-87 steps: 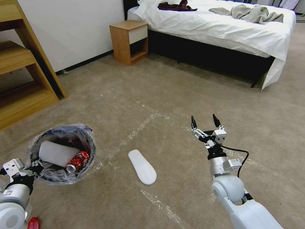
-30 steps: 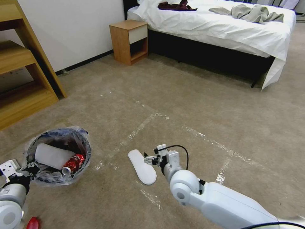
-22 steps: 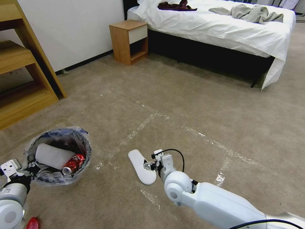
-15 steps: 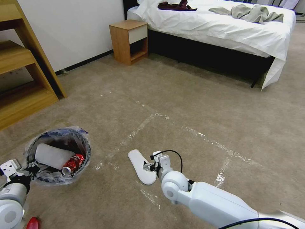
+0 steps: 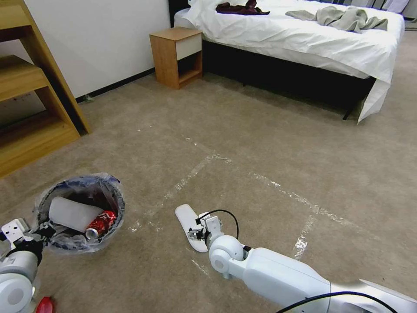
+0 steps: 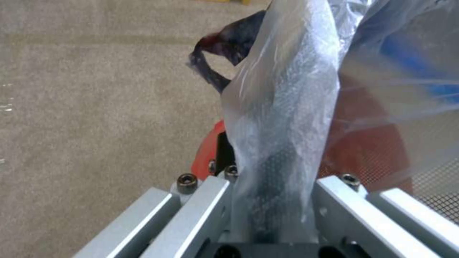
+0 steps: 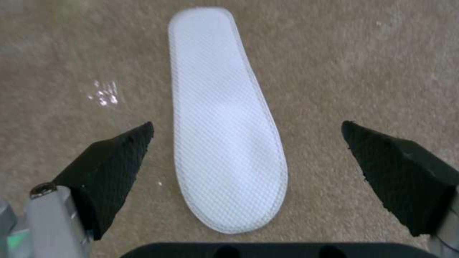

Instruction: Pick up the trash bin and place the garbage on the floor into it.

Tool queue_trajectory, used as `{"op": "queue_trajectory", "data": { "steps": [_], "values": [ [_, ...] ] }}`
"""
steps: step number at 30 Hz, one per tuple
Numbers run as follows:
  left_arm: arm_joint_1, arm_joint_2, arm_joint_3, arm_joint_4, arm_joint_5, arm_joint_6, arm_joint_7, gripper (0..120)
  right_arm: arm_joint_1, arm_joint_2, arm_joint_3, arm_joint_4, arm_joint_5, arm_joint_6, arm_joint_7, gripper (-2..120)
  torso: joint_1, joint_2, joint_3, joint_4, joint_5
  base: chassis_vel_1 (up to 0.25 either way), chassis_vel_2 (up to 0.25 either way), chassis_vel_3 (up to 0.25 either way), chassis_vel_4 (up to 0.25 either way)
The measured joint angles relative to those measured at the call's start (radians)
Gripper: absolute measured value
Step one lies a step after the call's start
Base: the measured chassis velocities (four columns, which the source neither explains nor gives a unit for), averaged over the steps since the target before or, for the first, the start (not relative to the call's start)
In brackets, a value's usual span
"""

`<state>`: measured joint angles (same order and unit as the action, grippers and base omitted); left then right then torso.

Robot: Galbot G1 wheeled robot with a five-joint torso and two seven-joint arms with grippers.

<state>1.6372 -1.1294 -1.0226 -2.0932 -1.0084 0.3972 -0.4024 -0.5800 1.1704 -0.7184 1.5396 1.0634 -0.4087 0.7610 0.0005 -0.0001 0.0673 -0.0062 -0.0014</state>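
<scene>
The right gripper (image 7: 249, 157) hangs with fingers wide apart, straddling the white slipper (image 7: 225, 143) across its long axis; the left gripper (image 6: 268, 215) clamps the trash bin (image 5: 80, 213) rim.

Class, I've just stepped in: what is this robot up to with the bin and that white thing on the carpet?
It is clearing litter. The left tool is shut on the rim and liner of the bin, holding it at the robot's left; a white slipper and a red can lie inside. The right tool is open over another slipper lying flat on the carpet, one finger on each side, not yet gripping it.
</scene>
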Motion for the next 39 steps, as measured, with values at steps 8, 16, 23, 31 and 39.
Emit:
{"op": "queue_trajectory", "data": {
  "steps": [8, 16, 23, 31, 39],
  "values": [
    [0.011, -0.006, -0.004, -0.006, 0.005, -0.005, 0.003, 0, -0.010, 0.010, 0.010, -0.037, -0.002, 0.005, -0.012, 99, 0.000, 0.000, 0.000, 0.0000, 0.0000, 0.000, 0.000, 0.000, 0.000],
    [0.023, -0.009, -0.010, -0.011, 0.008, -0.010, 0.005, 0, -0.019, 0.032, 0.029, -0.082, -0.012, 0.025, -0.035, 98, 0.000, 0.000, 0.000, 0.0000, 0.0001, 0.000, 0.000, 0.000, 0.000],
    [0.025, -0.013, -0.011, -0.011, 0.011, -0.011, 0.006, 0, -0.025, 0.045, 0.026, -0.103, -0.015, 0.034, -0.042, 94, 0.000, 0.000, 0.000, -0.0001, 0.0001, 0.000, 0.000, 0.000, 0.000],
    [0.026, -0.013, -0.013, -0.010, 0.011, -0.013, 0.006, 0, -0.023, 0.059, 0.014, -0.125, -0.015, 0.039, -0.042, 93, 0.000, 0.000, 0.000, 0.0000, 0.0001, 0.000, 0.000, 0.000, 0.000],
    [0.028, -0.014, -0.016, -0.010, 0.011, -0.015, 0.007, 0, -0.030, 0.060, 0.006, -0.149, -0.025, 0.046, -0.042, 92, 0.000, 0.000, 0.000, 0.0000, 0.0001, 0.000, 0.000, 0.000, 0.000]
  ]
}}
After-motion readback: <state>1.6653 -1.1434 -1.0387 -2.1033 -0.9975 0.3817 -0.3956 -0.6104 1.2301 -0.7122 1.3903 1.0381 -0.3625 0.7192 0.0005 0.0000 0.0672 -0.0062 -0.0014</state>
